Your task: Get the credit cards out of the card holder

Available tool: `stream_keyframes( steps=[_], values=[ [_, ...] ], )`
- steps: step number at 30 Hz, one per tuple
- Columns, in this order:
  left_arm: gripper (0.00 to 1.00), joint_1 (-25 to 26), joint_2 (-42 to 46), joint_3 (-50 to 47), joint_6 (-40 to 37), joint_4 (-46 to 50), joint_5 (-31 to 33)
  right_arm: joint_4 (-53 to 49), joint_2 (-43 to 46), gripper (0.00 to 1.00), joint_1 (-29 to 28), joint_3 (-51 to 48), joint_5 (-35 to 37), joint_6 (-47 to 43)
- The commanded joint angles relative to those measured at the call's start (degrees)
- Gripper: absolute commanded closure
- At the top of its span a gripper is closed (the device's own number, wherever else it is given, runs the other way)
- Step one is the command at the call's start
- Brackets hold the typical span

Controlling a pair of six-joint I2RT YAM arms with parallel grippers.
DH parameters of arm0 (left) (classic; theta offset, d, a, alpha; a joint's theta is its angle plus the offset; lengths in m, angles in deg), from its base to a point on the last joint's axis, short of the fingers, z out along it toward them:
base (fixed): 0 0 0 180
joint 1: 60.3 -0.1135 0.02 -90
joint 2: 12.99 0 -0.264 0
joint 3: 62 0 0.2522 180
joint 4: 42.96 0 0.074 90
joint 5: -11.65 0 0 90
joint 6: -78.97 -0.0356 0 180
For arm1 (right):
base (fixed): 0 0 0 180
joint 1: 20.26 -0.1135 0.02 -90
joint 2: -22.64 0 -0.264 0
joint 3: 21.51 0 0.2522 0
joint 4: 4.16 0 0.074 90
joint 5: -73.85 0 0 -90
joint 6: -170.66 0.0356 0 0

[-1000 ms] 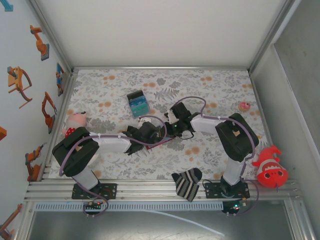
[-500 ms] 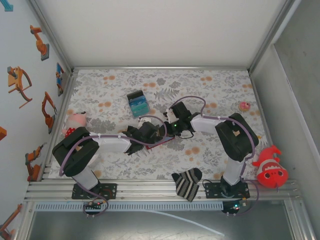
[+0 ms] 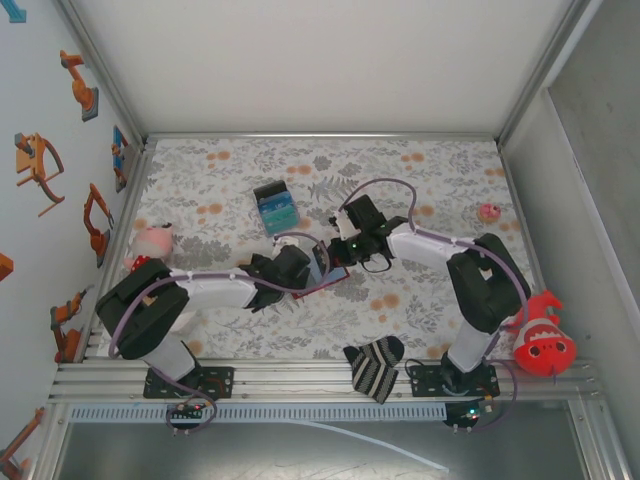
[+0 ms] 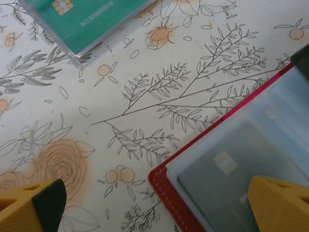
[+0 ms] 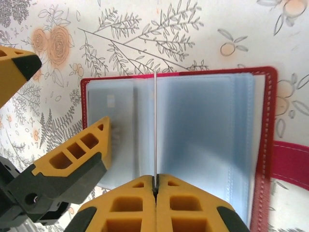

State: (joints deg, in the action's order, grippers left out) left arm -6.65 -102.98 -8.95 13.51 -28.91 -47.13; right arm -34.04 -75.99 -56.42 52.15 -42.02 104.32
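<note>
Floral-print cloth (image 3: 420, 180) covers the table, seen from above inside a white-walled booth. Near the middle of the frame lies the card holder (image 5: 203, 121), a red wallet opened flat with its blue-grey clear sleeves facing up. Its red tab (image 5: 289, 159) sticks out at the lower right of the right wrist view.

The right gripper (image 5: 155, 186) is pinched tight on a thin sheet (image 5: 155, 125) that stands on edge over the wallet's fold. Whether this is a card or a sleeve leaf cannot be told.

The left gripper (image 4: 157, 208) is spread wide. One yellow finger (image 5: 77, 150) sits over the wallet's left page, where a card shows dimly through the plastic. The other finger is off the wallet, above the cloth.

The credit cards (image 3: 275, 208), a teal stack, lie on the cloth up and to the left of the wallet, apart from it.

A striped sock (image 3: 375, 365) lies at the near edge, and a red plush fish (image 3: 540, 335) at the lower right.
</note>
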Motion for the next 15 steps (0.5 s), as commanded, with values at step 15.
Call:
stream_keyframes(
  steps=[15],
  values=[
    [0.04, -12.76, 35.82, -8.21, -7.77, -4.17, -16.64, -9.21, 12.7, 1.0, -3.63, 7.74, 4.15, -24.36]
  ],
)
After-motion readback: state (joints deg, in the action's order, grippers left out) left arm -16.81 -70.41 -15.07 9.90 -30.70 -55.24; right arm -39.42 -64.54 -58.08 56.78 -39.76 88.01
